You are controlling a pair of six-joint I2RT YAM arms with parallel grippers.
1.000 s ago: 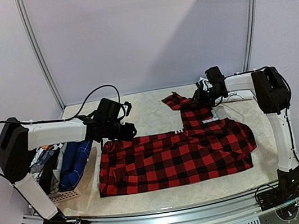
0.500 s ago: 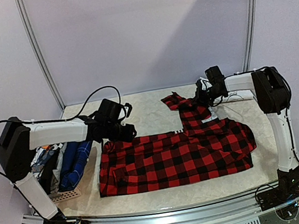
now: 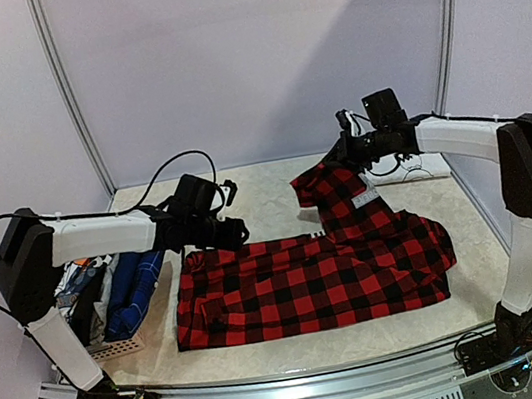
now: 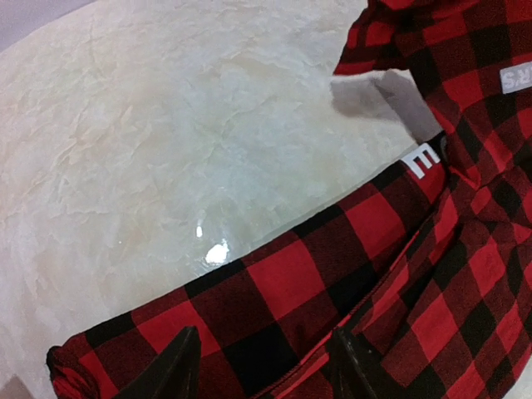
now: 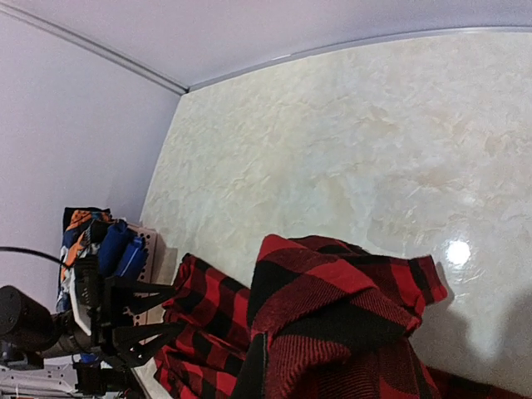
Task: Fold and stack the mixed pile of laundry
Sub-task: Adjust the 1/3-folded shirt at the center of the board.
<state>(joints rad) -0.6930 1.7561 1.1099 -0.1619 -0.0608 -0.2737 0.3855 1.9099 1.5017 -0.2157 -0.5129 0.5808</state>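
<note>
Sprawling across the marbled table point(image 3: 265, 192), the plaid shirt point(image 3: 310, 284) lies flat except its far sleeve, which is held up off the surface by the right claw point(image 3: 338, 155), pinched tight on the cloth. At the shirt's far-left corner the left claw point(image 4: 264, 334) hovers above the cloth, fingers spread. Bare table runs beyond the shirt to the pale wall point(image 3: 243, 51). Left of the shirt, a basket point(image 3: 117, 347) holds other garments point(image 3: 133, 286).
</note>
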